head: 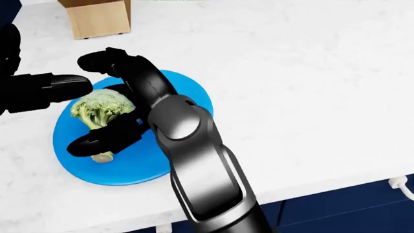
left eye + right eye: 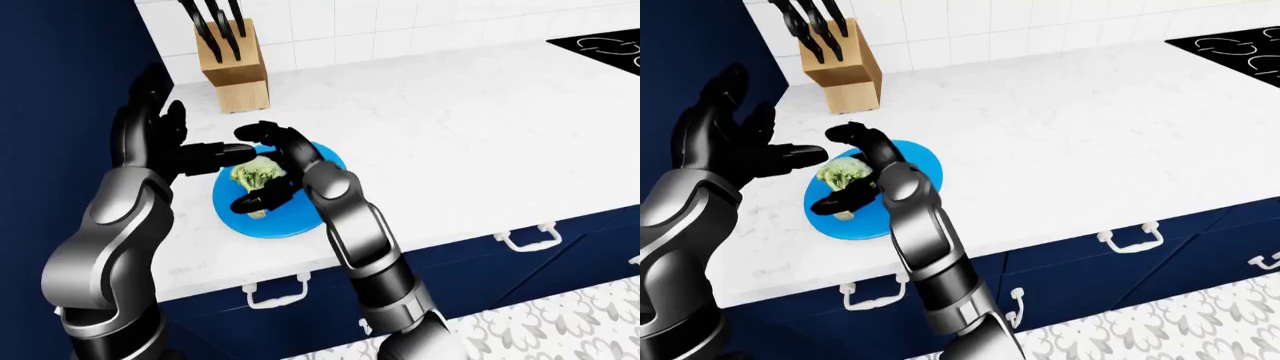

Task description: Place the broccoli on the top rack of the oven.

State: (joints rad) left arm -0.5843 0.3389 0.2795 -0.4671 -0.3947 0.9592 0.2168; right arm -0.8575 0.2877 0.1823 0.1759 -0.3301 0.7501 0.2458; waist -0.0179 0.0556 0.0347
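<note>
Broccoli (image 1: 100, 109) is being bracketed by spread right hand (image 1: 110, 104) fingers, unclamped; stem toward lower finger, green crown uppermost. Left hand (image 2: 725, 154) open, adj.

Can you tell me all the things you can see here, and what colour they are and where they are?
broccoli: one, green, lying on the blue plate
plate: one, blue, on the white counter near its left end in the head view
knife block: one, light wood with black handles, by the tiled wall
counter: one, white marble
stovetop: one, black, far right in the right-eye view
drawers: dark blue with white handles, under the counter
left hand: black, open, left of the broccoli
right hand: black, open fingers standing around the broccoli
</note>
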